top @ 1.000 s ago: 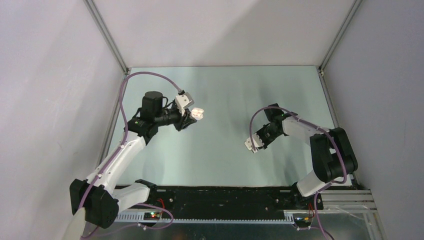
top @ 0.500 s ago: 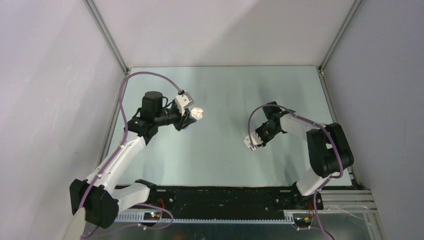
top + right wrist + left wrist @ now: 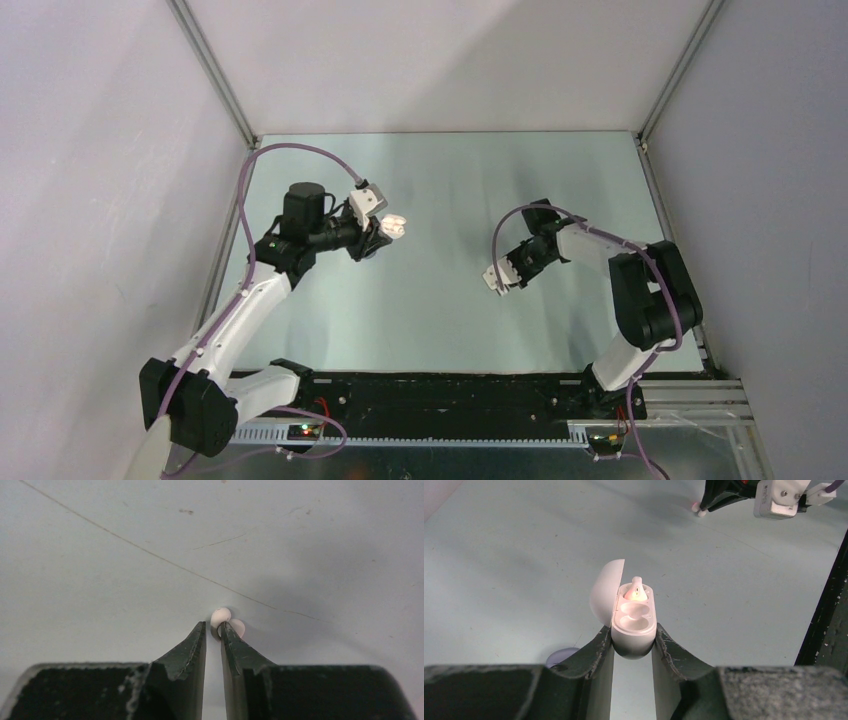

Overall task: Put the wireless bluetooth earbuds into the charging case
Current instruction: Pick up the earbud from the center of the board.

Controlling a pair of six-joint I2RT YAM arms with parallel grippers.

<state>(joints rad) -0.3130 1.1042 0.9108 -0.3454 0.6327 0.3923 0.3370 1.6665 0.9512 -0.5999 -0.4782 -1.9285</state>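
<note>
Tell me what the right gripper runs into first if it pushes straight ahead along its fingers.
The right gripper meets the earbud first: it sits right at the tips, not yet pinched. Just beyond lies the table, apparently very close, though depth is hard to judge.

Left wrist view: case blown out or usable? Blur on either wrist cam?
Left wrist: charging case sharp, not clipped; seated earbud glows pink-orange; left fingers dark, soft. Right wrist: second earbud in focus, soft shadow beside it; right fingers near-black, little detail. Top external: even light, no glare on the table.
</note>
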